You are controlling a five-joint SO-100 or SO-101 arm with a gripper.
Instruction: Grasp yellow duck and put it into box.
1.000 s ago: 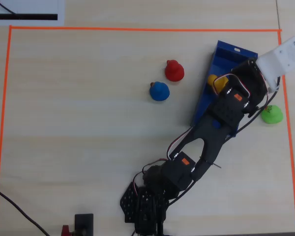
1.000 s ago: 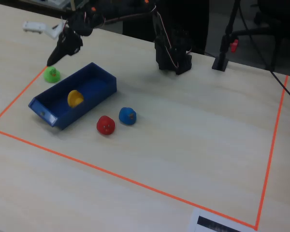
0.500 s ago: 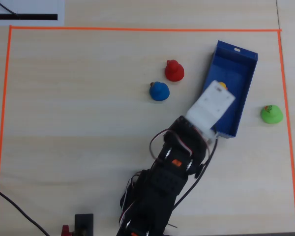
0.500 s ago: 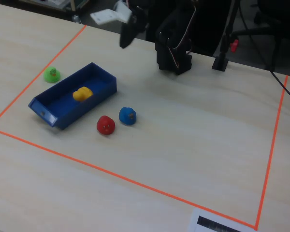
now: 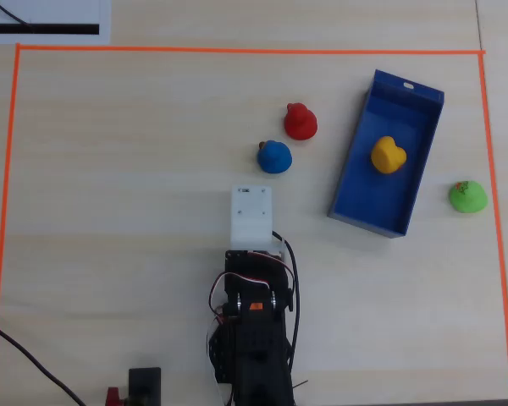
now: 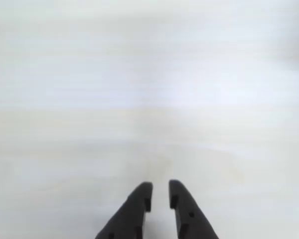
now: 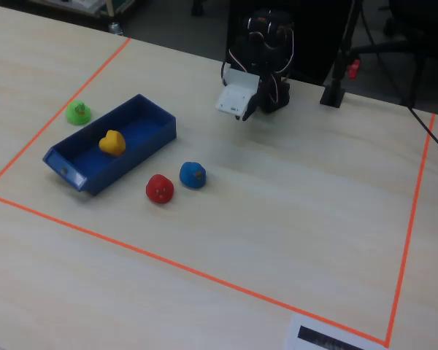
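- Two dark fingertips are seen at the bottom edge of the wrist view, nearly together with only a thin slit between them, and nothing is held.
- Bare pale table is all that is shown beyond the gripper in that view.
- Over in the overhead view, the arm is found low at the centre, folded back, its white wrist block pointed up the picture.
- And the yellow duck is spotted inside the blue box, about midway along its floor, well apart from the gripper.
- Just left of the box, the red duck and the blue duck are seen close together on the table.
- Right of the box, the green duck is left alone beside the orange tape line.
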